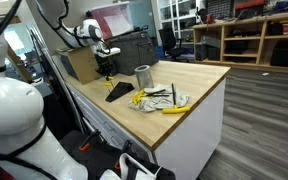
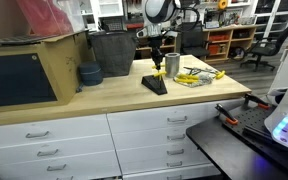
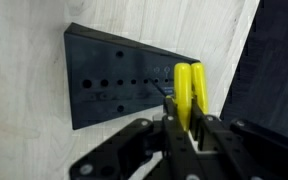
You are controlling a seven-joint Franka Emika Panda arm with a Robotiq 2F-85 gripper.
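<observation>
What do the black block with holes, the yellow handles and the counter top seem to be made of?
The black block looks like plastic or painted wood: matte, even black, cleanly drilled holes. The yellow handles, held between the jaws, seem plastic or rubber-coated: smooth, saturated colour, slight sheen. The counter top is light wood, probably sealed: fine grain lines show.

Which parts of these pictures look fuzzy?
Wrist view: the yellow-handled tool looks soft, too near the lens; the black wedge-shaped block with holes is sharper. In both exterior views the pale wooden countertop is evenly lit, and small things on it are grainy.
</observation>
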